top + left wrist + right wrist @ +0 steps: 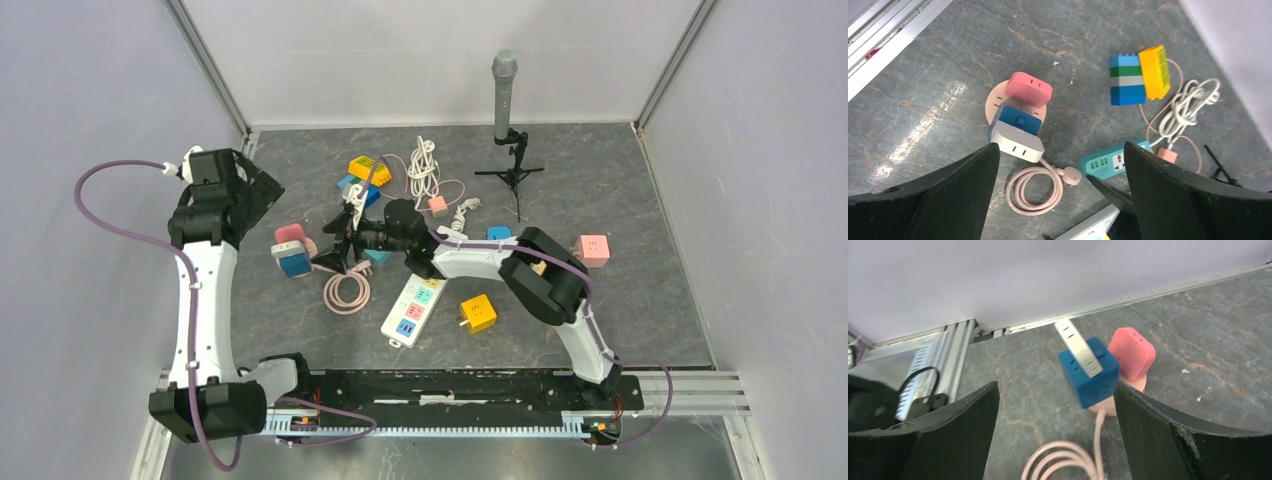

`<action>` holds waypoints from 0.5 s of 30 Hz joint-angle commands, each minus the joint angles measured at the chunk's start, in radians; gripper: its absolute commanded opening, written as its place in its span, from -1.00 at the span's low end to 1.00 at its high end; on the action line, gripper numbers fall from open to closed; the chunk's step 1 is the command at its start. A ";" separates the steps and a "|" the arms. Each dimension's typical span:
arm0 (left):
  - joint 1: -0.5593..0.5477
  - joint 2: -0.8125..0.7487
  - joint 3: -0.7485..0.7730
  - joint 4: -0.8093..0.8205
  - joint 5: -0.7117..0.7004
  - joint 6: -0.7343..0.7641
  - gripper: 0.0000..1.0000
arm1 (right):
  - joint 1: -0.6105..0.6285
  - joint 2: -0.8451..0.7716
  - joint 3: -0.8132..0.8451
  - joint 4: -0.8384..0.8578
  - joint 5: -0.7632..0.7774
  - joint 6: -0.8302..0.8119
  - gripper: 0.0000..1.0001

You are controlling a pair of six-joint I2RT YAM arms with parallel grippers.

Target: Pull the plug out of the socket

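The right claw (1055, 389) is apart, with its two fingers wide. Just ahead of it, in line with the gap and touching neither finger, sits the blue plug (1089, 374). The pink plug (1131, 353) is ahead to the right. Both stand on the round socket (1105, 407), which is mostly hidden under them. The cord (1096, 440) is cut off at the lower edge. The left claw (1062, 147) is also apart, above the bench (923, 75).

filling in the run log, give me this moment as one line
phase: approach | right claw: open, facing blue plug | left claw: open, overhead | blue plug: seated on pink socket
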 commanded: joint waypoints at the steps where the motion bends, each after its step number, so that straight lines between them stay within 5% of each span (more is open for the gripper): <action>1: 0.006 -0.070 -0.008 0.045 -0.026 -0.114 1.00 | -0.002 0.106 0.123 0.202 -0.001 0.007 0.76; 6: 0.006 -0.087 -0.028 0.016 0.003 -0.122 1.00 | 0.014 0.204 0.191 0.280 0.013 -0.053 0.83; 15: 0.006 -0.140 -0.109 -0.039 -0.064 -0.092 1.00 | 0.054 0.310 0.335 0.168 0.037 -0.196 0.81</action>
